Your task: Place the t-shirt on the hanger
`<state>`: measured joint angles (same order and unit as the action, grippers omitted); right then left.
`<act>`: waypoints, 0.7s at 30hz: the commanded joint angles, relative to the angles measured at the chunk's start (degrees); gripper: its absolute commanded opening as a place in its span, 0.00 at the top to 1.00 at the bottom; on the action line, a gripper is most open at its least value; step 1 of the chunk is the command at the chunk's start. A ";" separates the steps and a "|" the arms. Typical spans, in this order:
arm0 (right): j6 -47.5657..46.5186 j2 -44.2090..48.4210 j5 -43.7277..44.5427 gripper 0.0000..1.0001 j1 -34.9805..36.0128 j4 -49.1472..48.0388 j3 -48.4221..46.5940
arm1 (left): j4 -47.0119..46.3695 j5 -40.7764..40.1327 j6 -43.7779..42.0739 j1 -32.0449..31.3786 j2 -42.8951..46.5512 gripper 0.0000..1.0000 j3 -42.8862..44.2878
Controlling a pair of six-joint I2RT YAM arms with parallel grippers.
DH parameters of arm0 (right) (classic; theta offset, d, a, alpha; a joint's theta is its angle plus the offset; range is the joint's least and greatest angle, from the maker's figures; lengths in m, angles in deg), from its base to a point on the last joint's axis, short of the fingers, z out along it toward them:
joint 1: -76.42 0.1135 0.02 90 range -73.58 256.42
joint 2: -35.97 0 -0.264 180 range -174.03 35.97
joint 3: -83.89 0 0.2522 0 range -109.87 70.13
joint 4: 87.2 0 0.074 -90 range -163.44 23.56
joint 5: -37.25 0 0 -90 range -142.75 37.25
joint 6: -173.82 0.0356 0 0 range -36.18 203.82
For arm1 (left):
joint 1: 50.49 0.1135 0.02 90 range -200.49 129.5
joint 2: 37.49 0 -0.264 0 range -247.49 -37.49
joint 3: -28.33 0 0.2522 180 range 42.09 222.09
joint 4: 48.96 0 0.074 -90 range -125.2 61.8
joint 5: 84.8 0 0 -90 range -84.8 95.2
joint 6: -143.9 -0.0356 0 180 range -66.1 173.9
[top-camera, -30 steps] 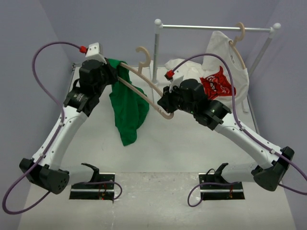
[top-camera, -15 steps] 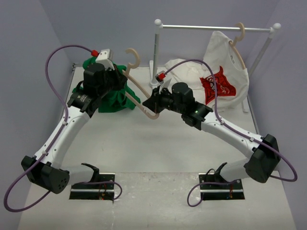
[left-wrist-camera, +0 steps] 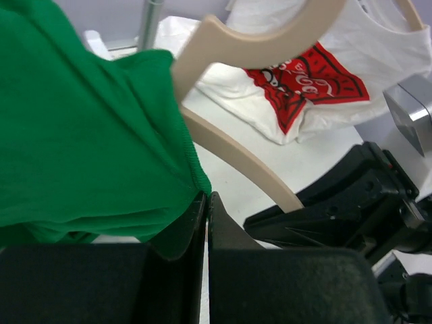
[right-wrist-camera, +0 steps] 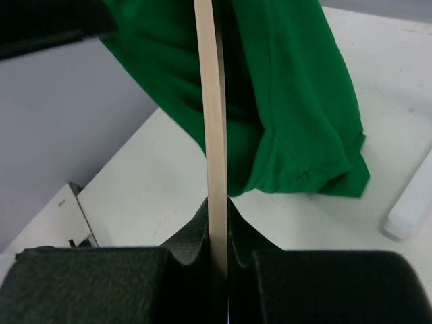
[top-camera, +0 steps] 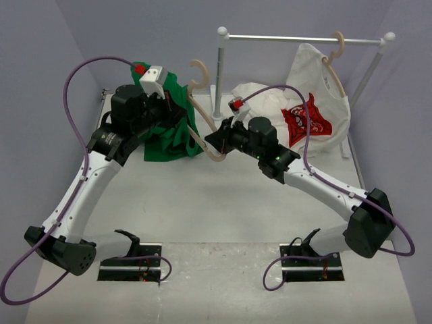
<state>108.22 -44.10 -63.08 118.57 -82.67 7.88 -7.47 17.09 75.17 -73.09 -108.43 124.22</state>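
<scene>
**A:** Left gripper (left-wrist-camera: 204, 202) is clamping tight on an edge of the plain green cotton t-shirt (top-camera: 172, 131). Fabric's pinched between the jaws, no gap showing.

**B:** And the R side?

**A:** Right gripper (right-wrist-camera: 217, 209) is squeezing one arm of the thin pale beige wooden hanger (right-wrist-camera: 214, 101), jaws shut on the wood. Its long axis is running from the R jaws up & away toward the L gripper, hook pointing up.

**B:** Where's the tee sitting?

**A:** It's bunching around the hanger's far end, just beside the L jaws, hem drooping near the white table (top-camera: 223, 202). Can't tell if that end's inside the neck.

**B:** So the L arm's nearer. Prob. it's drawing cloth along that axis toward the R jaws.
</scene>
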 commanded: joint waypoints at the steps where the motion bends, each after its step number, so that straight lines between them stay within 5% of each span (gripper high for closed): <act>1: -0.58 0.06 0.42 1.00 -0.52 -5.45 -6.67 | 1.10 6.17 -2.76 -4.00 -0.51 1.00 3.51; 8: -2.36 0.03 0.11 1.00 -1.12 -5.37 -7.28 | 3.33 0.97 -3.19 -5.97 -1.18 1.00 7.65; 11: 2.24 1.07 -2.79 1.00 -4.55 -10.84 -2.24 | 7.89 -8.61 -3.87 -6.05 -1.48 0.98 11.84; 12: 3.32 1.33 -4.28 1.00 -5.43 -12.95 -0.75 | 9.06 -8.80 -4.06 -5.97 -1.48 0.85 13.03; 13: 5.04 1.69 -5.62 1.00 -6.40 -14.93 0.69 | 11.30 -14.64 -4.67 -6.05 -1.40 0.48 15.62; 15: 5.90 3.09 -9.57 1.00 -8.53 -21.58 5.39 | 13.14 -20.48 -5.84 -5.97 -1.43 0.21 18.96; 19: 4.25 5.36 -13.04 1.00 -10.61 -26.35 10.12 | 13.36 -24.86 -8.57 -5.97 -2.62 0.00 25.52; 21: 2.87 6.08 -14.52 1.00 -11.99 -26.87 11.33 | 10.19 -24.24 -11.99 -5.97 -2.64 0.00 26.02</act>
<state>112.44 -42.97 -71.66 108.32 -96.94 17.45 4.73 -1.31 69.39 -78.81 -110.86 145.15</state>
